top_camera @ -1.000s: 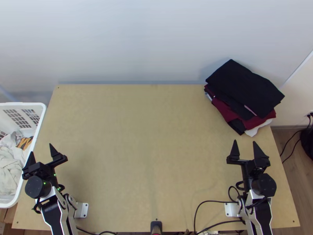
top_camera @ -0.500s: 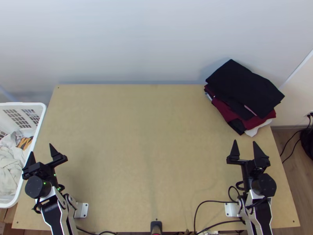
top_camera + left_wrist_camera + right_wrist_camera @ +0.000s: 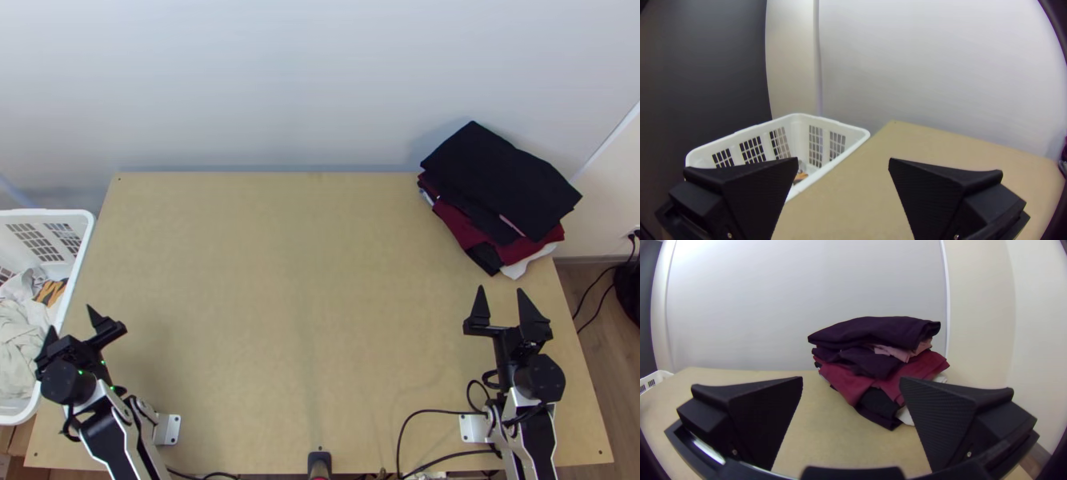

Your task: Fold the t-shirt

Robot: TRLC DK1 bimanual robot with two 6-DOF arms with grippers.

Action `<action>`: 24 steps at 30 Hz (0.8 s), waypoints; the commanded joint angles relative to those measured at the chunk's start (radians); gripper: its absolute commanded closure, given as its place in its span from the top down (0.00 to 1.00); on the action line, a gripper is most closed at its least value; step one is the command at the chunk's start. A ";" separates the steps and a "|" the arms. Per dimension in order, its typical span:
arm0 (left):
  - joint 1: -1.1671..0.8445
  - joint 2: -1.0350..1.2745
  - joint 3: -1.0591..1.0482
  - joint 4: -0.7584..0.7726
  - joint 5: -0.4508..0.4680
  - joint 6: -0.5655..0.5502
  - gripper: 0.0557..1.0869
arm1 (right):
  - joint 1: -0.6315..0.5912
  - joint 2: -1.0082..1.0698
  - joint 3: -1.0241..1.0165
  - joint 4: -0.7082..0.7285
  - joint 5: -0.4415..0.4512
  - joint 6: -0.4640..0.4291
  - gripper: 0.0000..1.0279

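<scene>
Fingers [image 3: 98, 320] stand wide on the left gripper [image 3: 70, 319], wide too on the right gripper [image 3: 501, 290]! Left one's drawn back toward its base, right one unmoved. Folded clothes [image 3: 500, 180] stack up at the bench's [image 3: 280, 280] far right corner, loose clothes [image 3: 16, 344] lie in the white basket [image 3: 48, 214]; which is the t-shirt, I cannot tell.
</scene>
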 commanded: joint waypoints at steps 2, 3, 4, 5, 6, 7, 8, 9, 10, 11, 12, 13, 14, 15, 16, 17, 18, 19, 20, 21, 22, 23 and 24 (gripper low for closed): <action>-0.031 0.105 0.216 -0.113 0.005 -0.028 0.96 | -0.004 -0.002 -0.007 -0.016 0.005 0.003 0.96; -0.033 0.157 0.264 -0.132 0.005 -0.048 0.96 | -0.004 -0.002 -0.007 -0.016 0.005 0.003 0.96; -0.034 0.218 0.318 -0.155 0.004 -0.057 0.96 | -0.004 -0.002 -0.007 -0.016 0.005 0.003 0.96; -0.033 0.284 0.378 -0.178 0.004 -0.078 0.96 | -0.004 -0.002 -0.007 -0.016 0.005 0.003 0.96; -0.033 0.352 0.434 -0.202 0.004 -0.091 0.96 | -0.004 -0.002 -0.007 -0.016 0.005 0.003 0.96; -0.030 0.422 0.491 -0.227 0.004 -0.095 0.96 | -0.004 -0.002 -0.007 -0.016 0.005 0.003 0.96; -0.019 0.491 0.549 -0.251 0.004 -0.095 0.96 | -0.004 -0.002 -0.007 -0.016 0.005 0.003 0.96; -0.002 0.557 0.606 -0.278 0.004 -0.095 0.96 | -0.004 -0.002 -0.007 -0.016 0.005 0.003 0.96; 0.018 0.622 0.654 -0.291 0.002 -0.095 0.96 | -0.004 -0.002 -0.007 -0.016 0.005 0.003 0.96; 0.044 0.681 0.697 -0.296 0.002 -0.091 0.96 | -0.004 -0.002 -0.007 -0.016 0.005 0.003 0.96; 0.073 0.737 0.733 -0.296 0.007 -0.089 0.96 | -0.004 -0.002 -0.009 -0.016 0.005 0.003 0.96; 0.099 0.792 0.766 -0.294 0.008 -0.081 0.96 | -0.004 -0.002 -0.007 -0.016 0.005 0.003 0.96; 0.133 0.852 0.798 -0.294 0.011 -0.066 0.96 | -0.004 -0.002 -0.007 -0.016 0.005 0.003 0.96; 0.170 0.911 0.830 -0.296 0.034 -0.061 0.96 | -0.004 -0.002 -0.007 -0.016 0.005 0.003 0.96; 0.205 0.971 0.861 -0.296 0.060 -0.055 0.96 | -0.004 -0.002 -0.009 -0.016 0.005 0.003 0.96; 0.239 1.031 0.890 -0.296 0.082 -0.044 0.96 | -0.004 -0.002 -0.007 -0.016 0.005 0.003 0.96; 0.265 1.092 0.919 -0.296 0.090 -0.035 0.96 | -0.004 -0.002 -0.007 -0.016 0.005 0.003 0.96; 0.283 1.151 0.948 -0.296 0.091 -0.023 0.96 | -0.004 -0.002 -0.007 -0.016 0.005 0.003 0.96; 0.309 1.206 0.976 -0.296 0.103 -0.006 0.96 | -0.004 -0.002 -0.007 -0.016 0.005 0.003 0.96; 0.335 1.264 1.000 -0.296 0.117 0.009 0.96 | -0.004 -0.002 -0.007 -0.016 0.005 0.003 0.96; 0.354 1.318 1.025 -0.296 0.136 0.031 0.96 | -0.004 -0.002 -0.007 -0.016 0.005 0.003 0.96; 0.371 1.372 1.045 -0.296 0.151 0.057 0.96 | -0.004 -0.002 -0.007 -0.016 0.005 0.003 0.96; 0.389 1.425 1.068 -0.297 0.152 0.075 0.96 | -0.004 -0.002 -0.007 -0.016 0.005 0.003 0.96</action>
